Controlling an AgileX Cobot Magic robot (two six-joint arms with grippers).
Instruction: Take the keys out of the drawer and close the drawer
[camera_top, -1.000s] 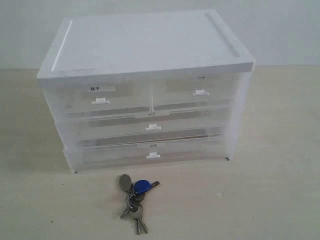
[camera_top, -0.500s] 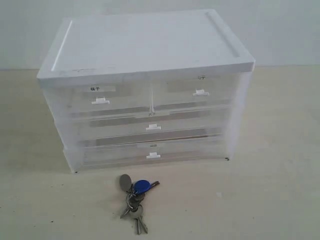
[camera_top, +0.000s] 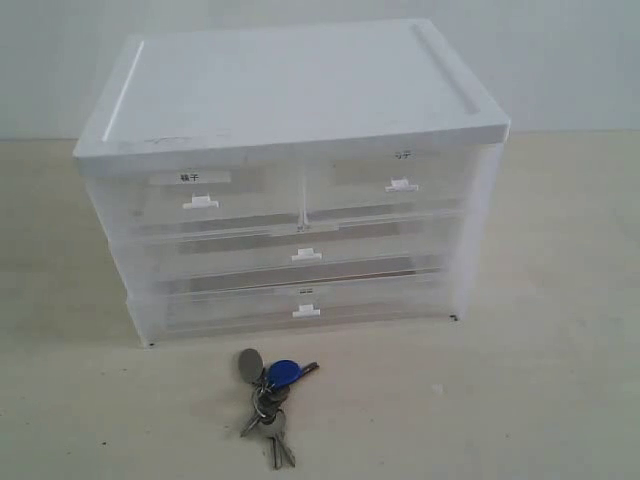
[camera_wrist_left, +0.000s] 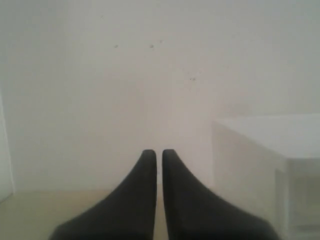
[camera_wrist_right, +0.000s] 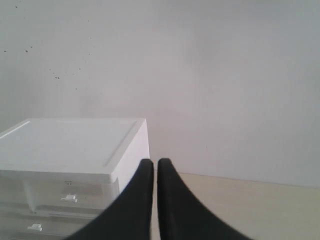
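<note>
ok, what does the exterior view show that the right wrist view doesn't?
Exterior only: the keys lying on the table just in front of the cabinet, apart from it. Right wrist only: the right pincer, fingers together, holding nothing, in front of a bare wall. Both: the cabinet's white top and the top-right drawer, which sits shut.

Closed left gripper (camera_wrist_left: 158, 156), nothing held

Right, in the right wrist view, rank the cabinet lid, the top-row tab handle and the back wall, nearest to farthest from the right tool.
1. Cabinet lid: its near corner comes closest to the right tool.
2. Top-row tab handle: on the drawer front, further along from that corner.
3. Back wall: behind the cabinet, farthest.
</note>
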